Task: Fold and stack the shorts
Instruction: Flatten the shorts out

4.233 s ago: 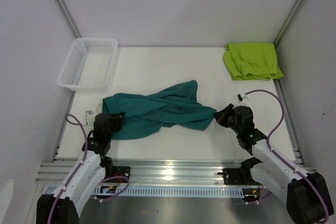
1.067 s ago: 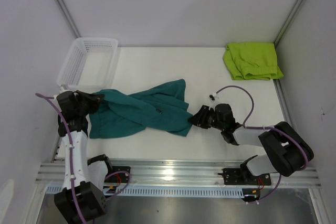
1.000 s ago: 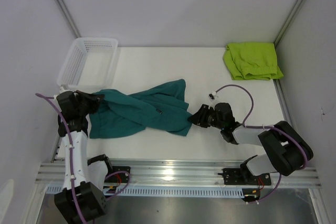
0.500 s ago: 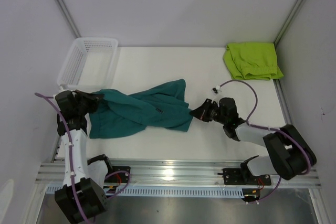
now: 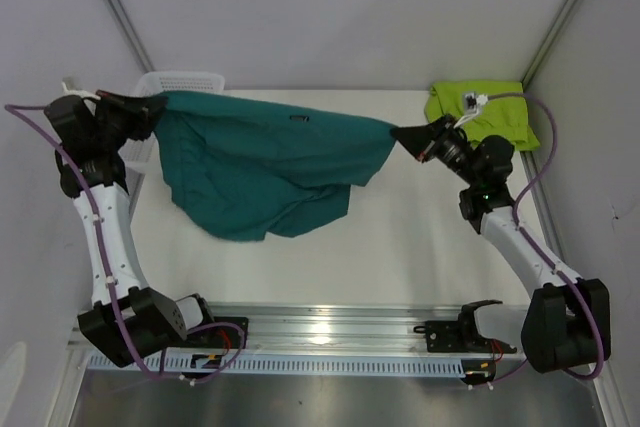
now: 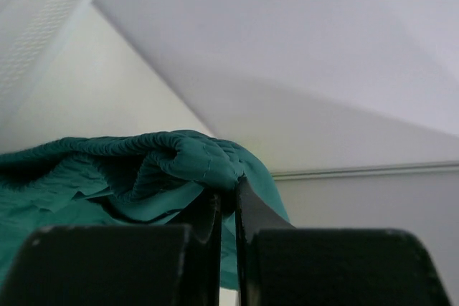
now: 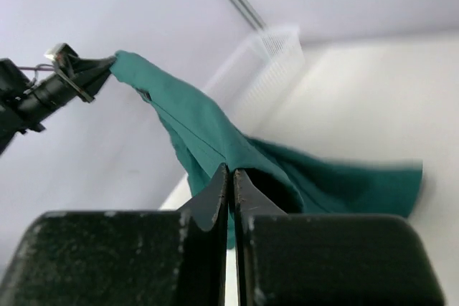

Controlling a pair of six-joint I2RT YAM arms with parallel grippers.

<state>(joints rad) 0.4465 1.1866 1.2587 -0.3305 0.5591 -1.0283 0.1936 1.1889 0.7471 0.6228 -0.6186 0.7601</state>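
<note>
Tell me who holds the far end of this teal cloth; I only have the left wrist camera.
Observer: The right gripper is shut on the opposite corner of the teal shorts, stretching their top edge across to the left gripper.
Operator: Report how the rest hangs.
Observer: It sags in a loose drape toward the table; whether it touches, I cannot tell.
Operator: Locate the other pair.
Observer: The lime green shorts lie in the table's far right corner, beside the right wrist.
</note>
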